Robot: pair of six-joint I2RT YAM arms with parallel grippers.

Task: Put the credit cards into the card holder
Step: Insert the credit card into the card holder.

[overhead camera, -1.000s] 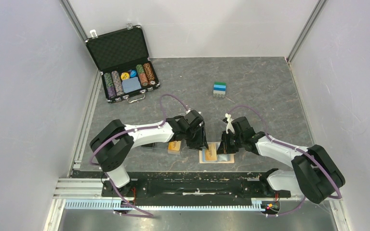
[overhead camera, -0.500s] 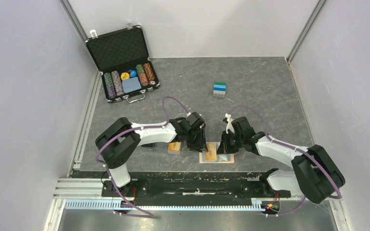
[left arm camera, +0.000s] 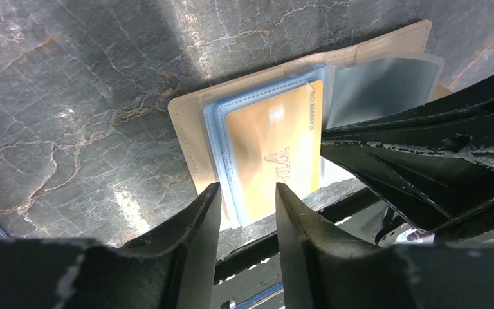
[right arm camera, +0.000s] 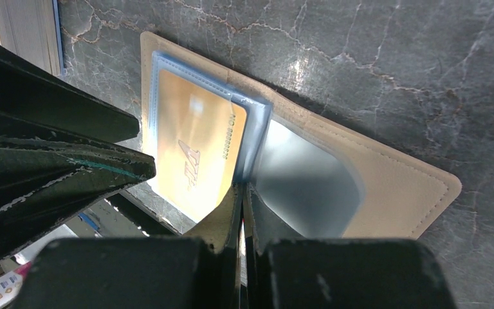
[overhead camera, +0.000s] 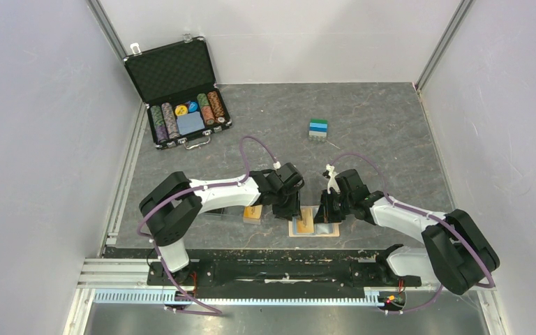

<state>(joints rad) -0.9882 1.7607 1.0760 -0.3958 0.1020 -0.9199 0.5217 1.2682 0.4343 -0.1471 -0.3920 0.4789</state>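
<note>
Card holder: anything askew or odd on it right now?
Nothing damaged or spilled. The card holder lies open by the near edge of the table. The gold card sits in a blue-edged sleeve whose near end stops short of that edge. The other clear sleeve bows upward, empty.

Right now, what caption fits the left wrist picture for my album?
Open left claw hovers over a gold card in the tan wallet.

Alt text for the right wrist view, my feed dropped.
An open tan card holder lies on the table, a gold card in one clear sleeve, the other sleeve empty. The right gripper, shut, meets the centre fold; the left gripper intrudes left.
</note>
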